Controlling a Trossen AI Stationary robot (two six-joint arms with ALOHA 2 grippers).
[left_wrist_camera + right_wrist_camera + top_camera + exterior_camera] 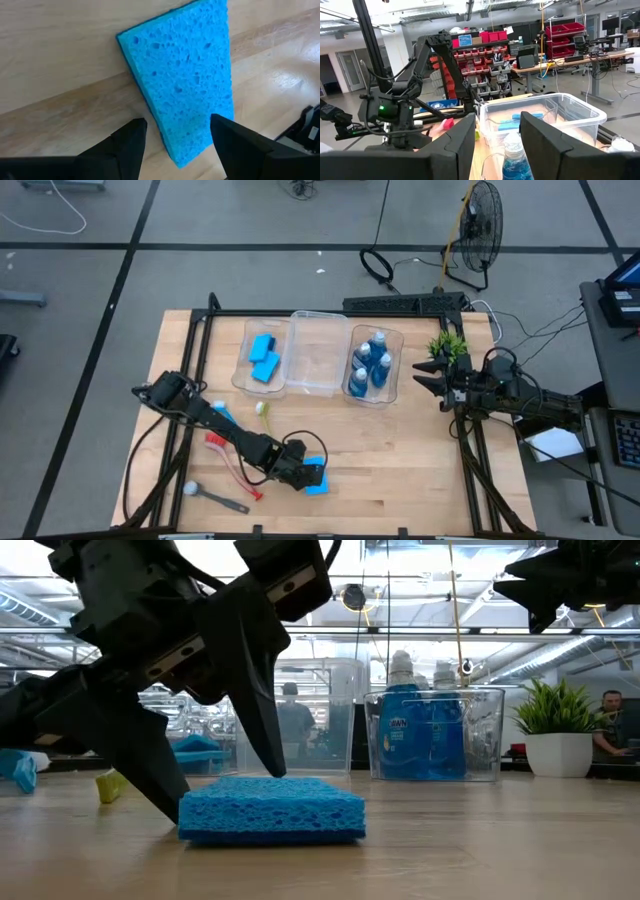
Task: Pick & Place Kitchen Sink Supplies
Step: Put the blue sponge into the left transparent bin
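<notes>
A flat bright-blue sponge lies flat on the wooden table near its front edge. My left gripper slants down over one short end of it, open, with one finger on each long side. One finger stands clear of the sponge. The other is right at its edge, and I cannot tell whether it touches. My right gripper hangs open and holding nothing above the table's right side, beside the bottle bin.
Three clear bins stand at the back: one with two blue sponges, a bare middle one, and one with blue-liquid bottles. Brushes lie at the left: red, grey, yellow-green. A potted plant stands at the back right.
</notes>
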